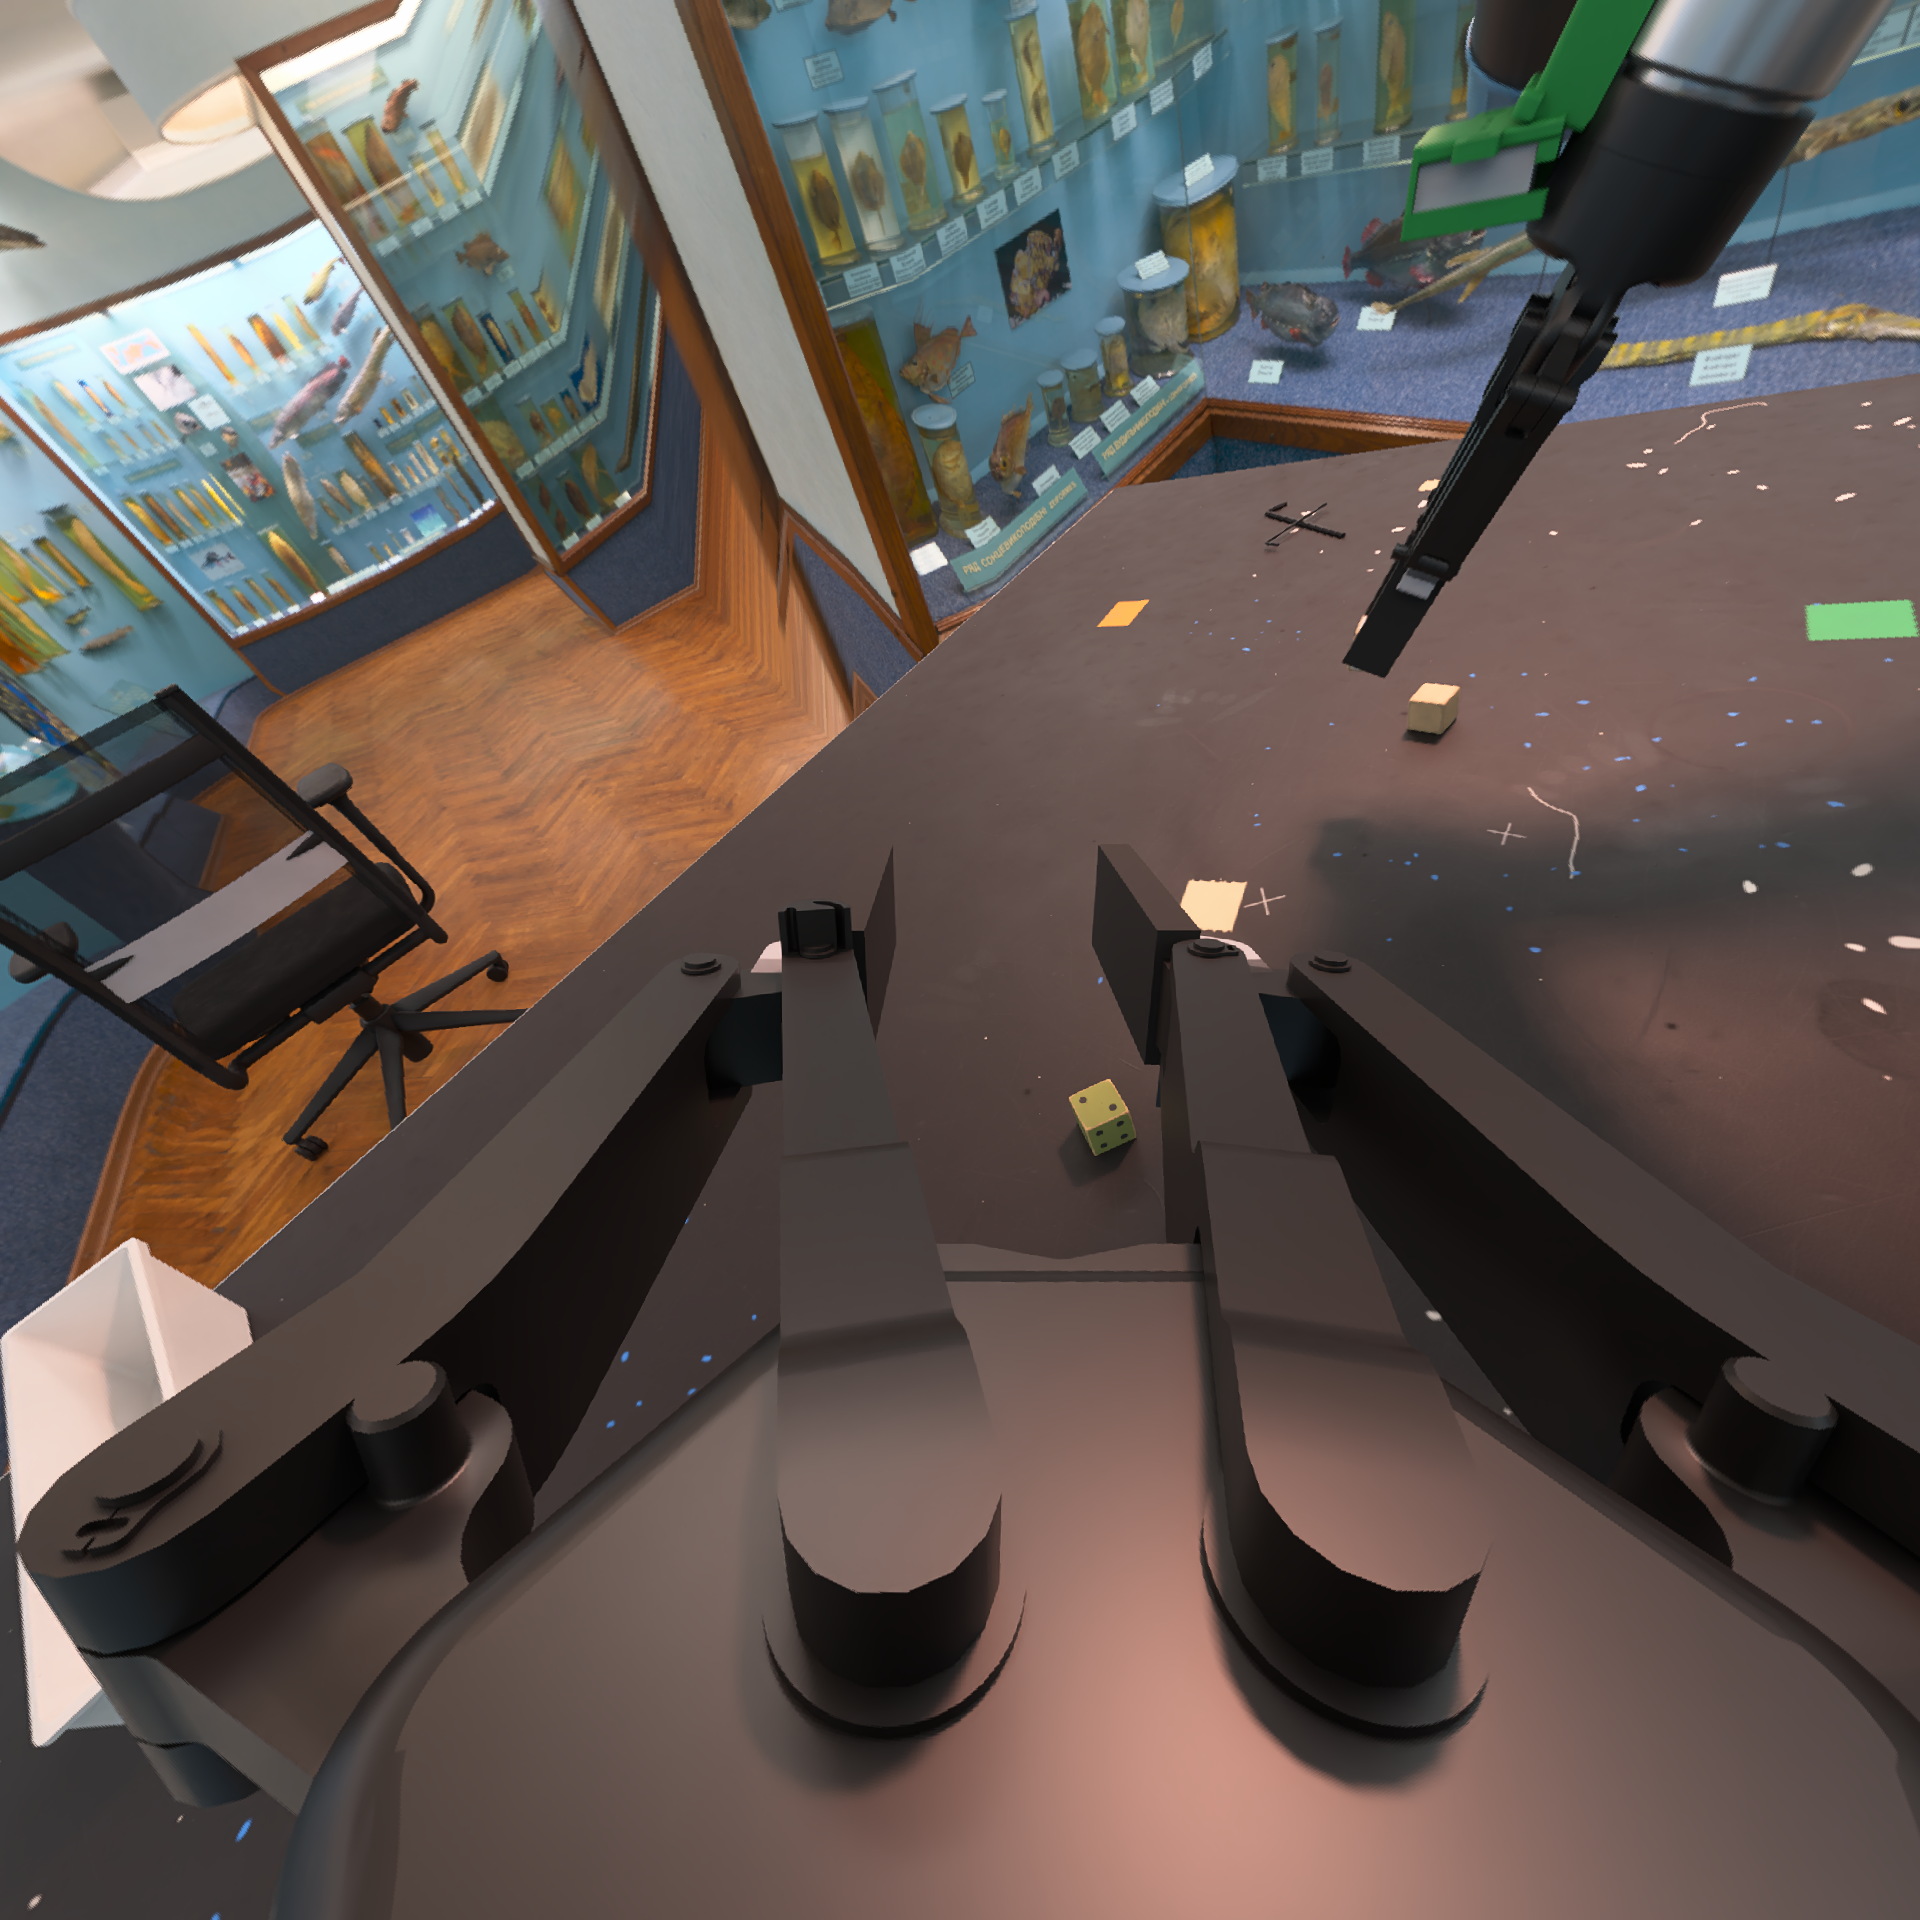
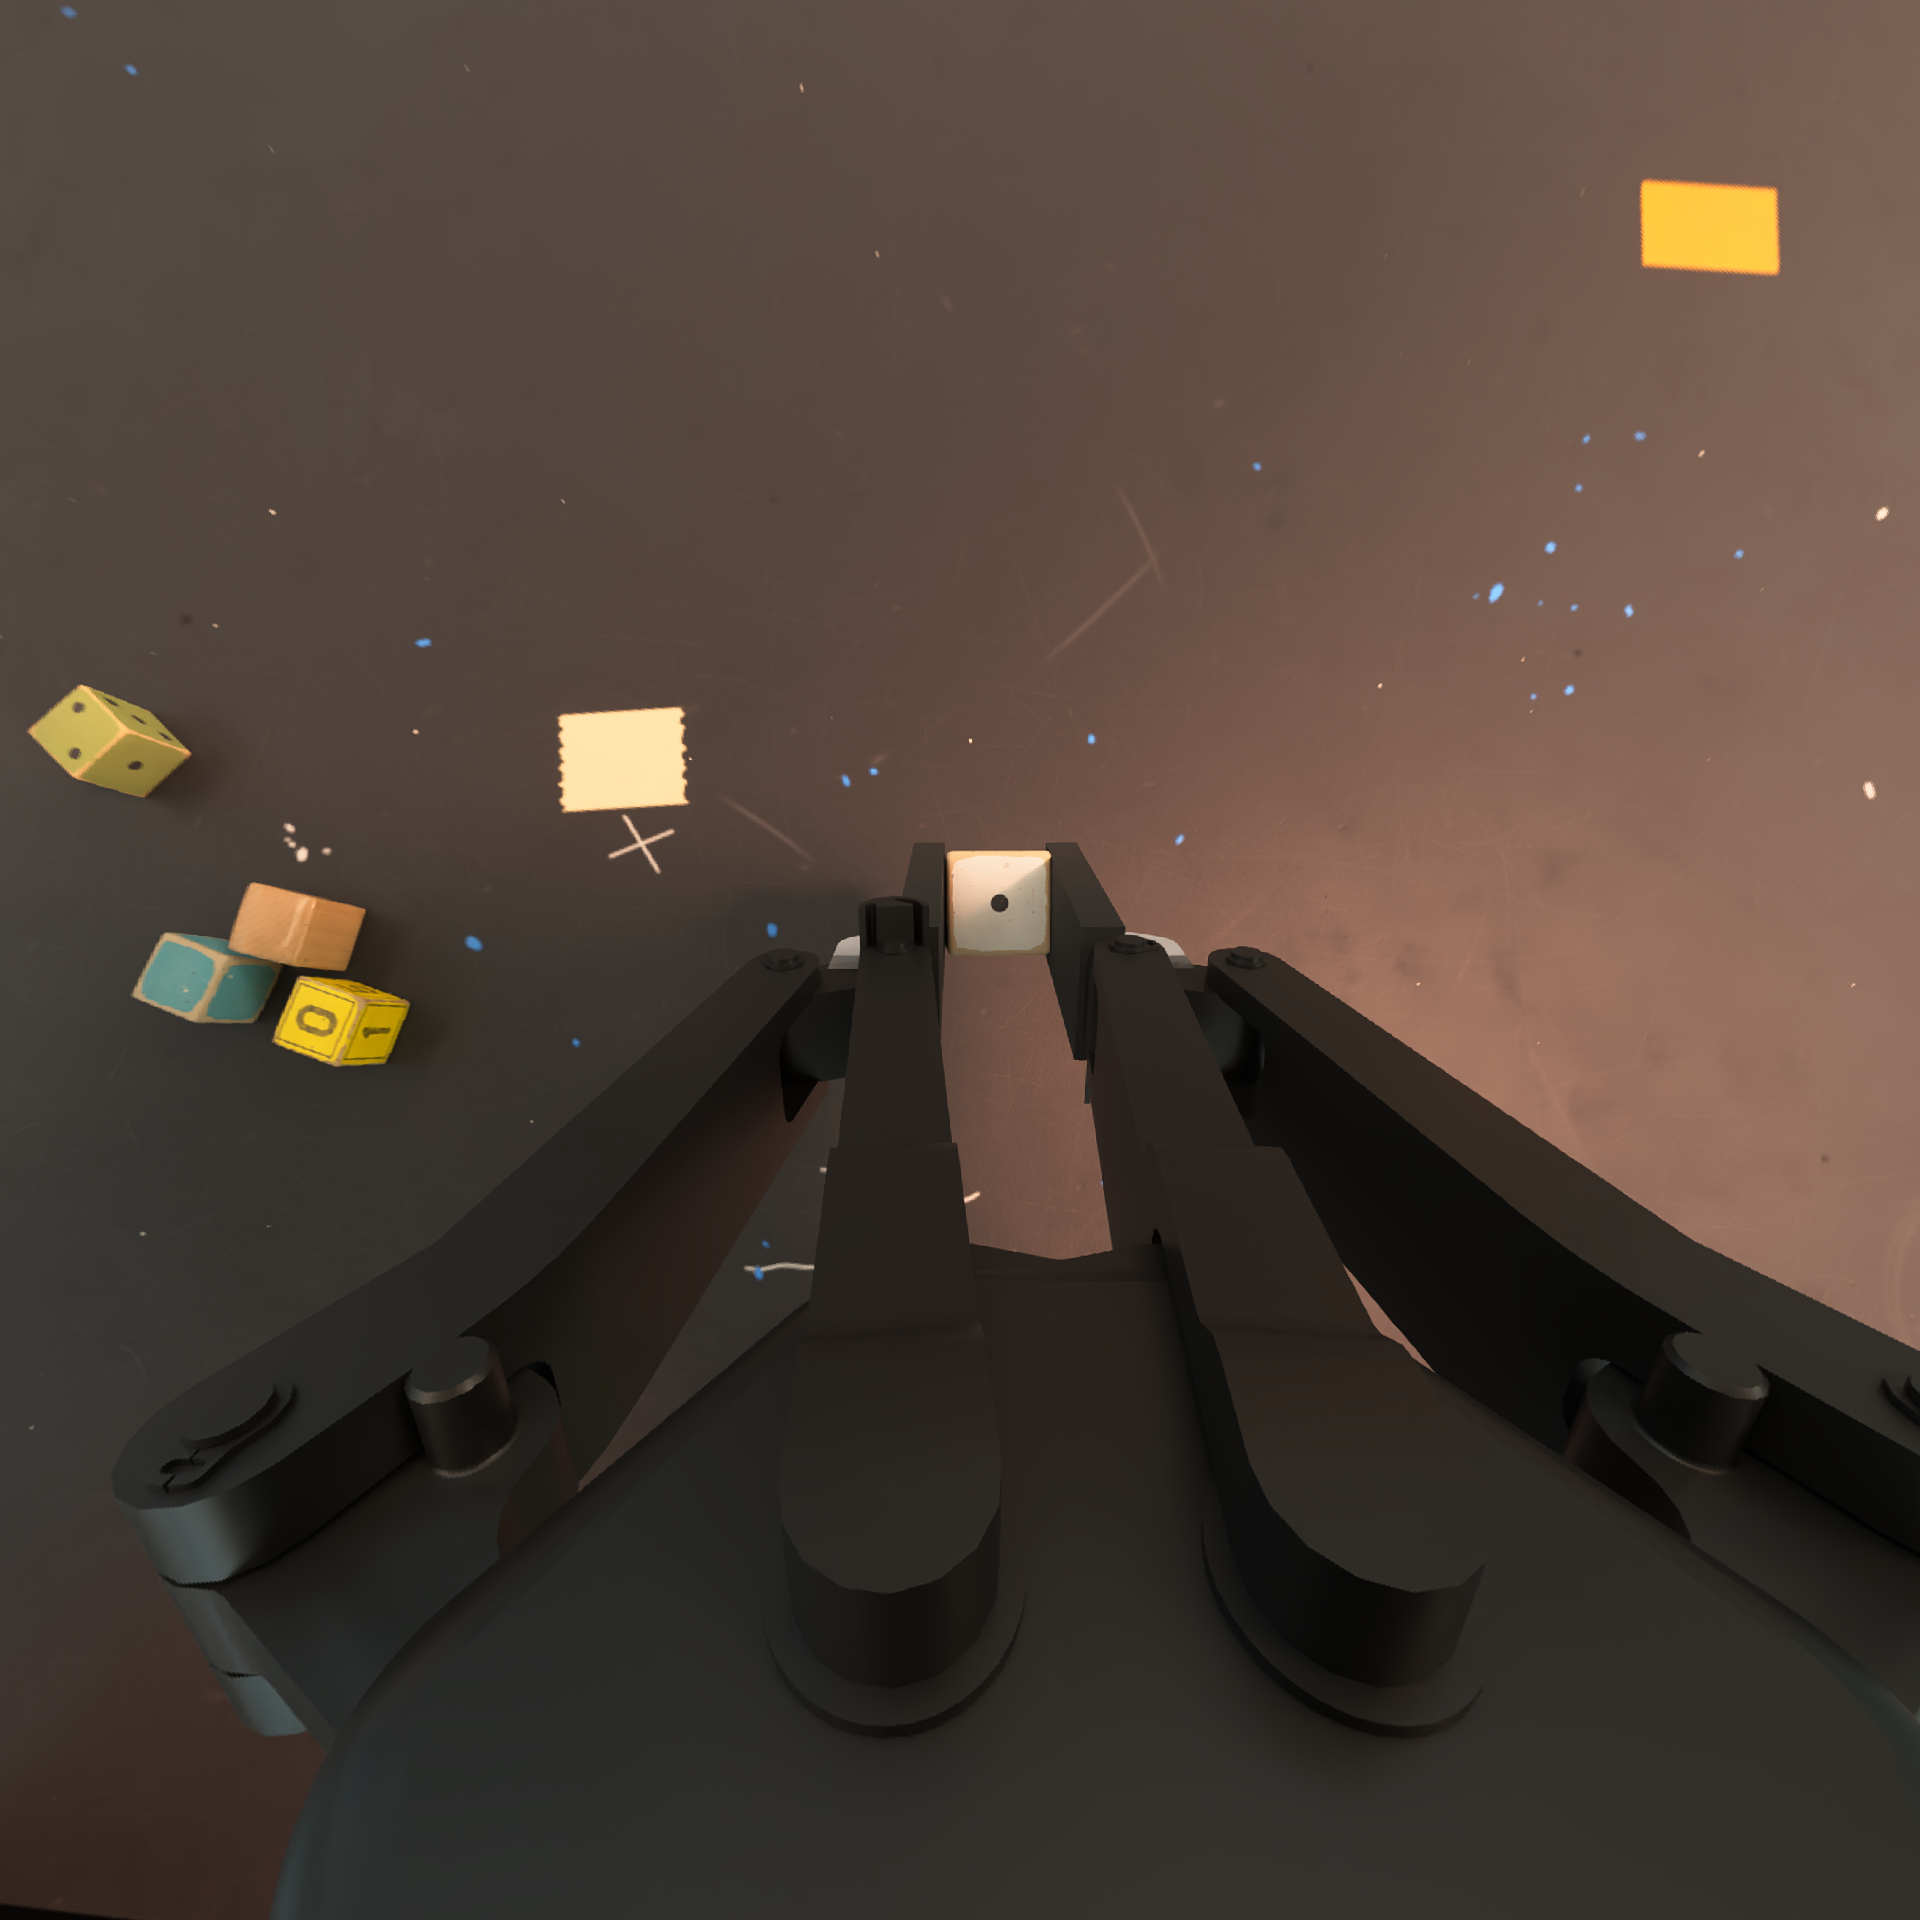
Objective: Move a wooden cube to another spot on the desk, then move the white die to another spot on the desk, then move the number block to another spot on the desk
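Note:
My right gripper (image 2: 997, 883) is shut on the white die (image 2: 997, 902), one-pip face towards the camera, held over the dark desk (image 2: 1039, 416). In the left wrist view the right gripper (image 1: 1374, 649) hangs above a plain pale cube (image 1: 1434, 710) on the desk, and its fingers hide the die. A wooden cube (image 2: 296, 925), a teal block (image 2: 203, 977) and the yellow number block (image 2: 341, 1020) sit touching at the left. My left gripper (image 1: 1003, 904) is open and empty, with a yellow die (image 1: 1101, 1117) on the desk below its fingers.
The yellow die (image 2: 109, 740) lies apart from the cluster. Flat patches mark the desk: pale (image 2: 621, 758), orange (image 2: 1709, 227), green (image 1: 1860, 620). The desk edge (image 1: 831, 748) runs diagonally at the left, with a white box (image 1: 104, 1403) on the desk near it and an office chair (image 1: 260, 914) beyond.

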Tool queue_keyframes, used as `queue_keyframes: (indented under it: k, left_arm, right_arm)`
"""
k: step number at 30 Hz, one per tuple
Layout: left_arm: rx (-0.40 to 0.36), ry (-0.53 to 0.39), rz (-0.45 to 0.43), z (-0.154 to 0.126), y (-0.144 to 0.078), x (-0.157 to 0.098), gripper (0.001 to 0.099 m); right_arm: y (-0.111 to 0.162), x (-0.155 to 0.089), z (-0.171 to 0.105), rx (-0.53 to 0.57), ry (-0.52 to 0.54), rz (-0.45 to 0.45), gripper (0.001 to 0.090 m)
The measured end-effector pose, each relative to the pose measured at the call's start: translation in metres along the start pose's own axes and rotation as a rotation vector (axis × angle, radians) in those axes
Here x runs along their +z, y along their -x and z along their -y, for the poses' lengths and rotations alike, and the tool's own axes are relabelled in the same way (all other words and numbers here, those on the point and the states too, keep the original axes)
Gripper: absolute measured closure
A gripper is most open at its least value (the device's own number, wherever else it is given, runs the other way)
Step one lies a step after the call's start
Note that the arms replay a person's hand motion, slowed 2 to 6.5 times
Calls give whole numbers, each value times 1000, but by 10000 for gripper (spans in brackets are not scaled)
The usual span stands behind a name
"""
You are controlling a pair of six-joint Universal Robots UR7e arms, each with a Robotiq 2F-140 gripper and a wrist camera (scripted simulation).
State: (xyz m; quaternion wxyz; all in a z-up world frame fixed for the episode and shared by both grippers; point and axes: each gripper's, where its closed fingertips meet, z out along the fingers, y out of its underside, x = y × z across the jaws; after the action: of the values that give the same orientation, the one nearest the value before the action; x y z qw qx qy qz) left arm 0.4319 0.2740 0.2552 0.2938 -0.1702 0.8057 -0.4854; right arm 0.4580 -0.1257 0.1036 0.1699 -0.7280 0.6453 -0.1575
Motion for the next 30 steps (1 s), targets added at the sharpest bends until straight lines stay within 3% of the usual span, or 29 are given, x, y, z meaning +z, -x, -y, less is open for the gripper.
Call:
queue_keyframes:
  k: [13, 30]
  left_arm:
    - [-2, -10, 5, 2, 2, -5, 484]
    - [-7, -15, 7, 3, 4, -7, 485]
  right_arm:
    - [-8, 38, -24, 45, 97, -17, 649]
    - [-19, 59, -42, 104, 166, -44, 649]
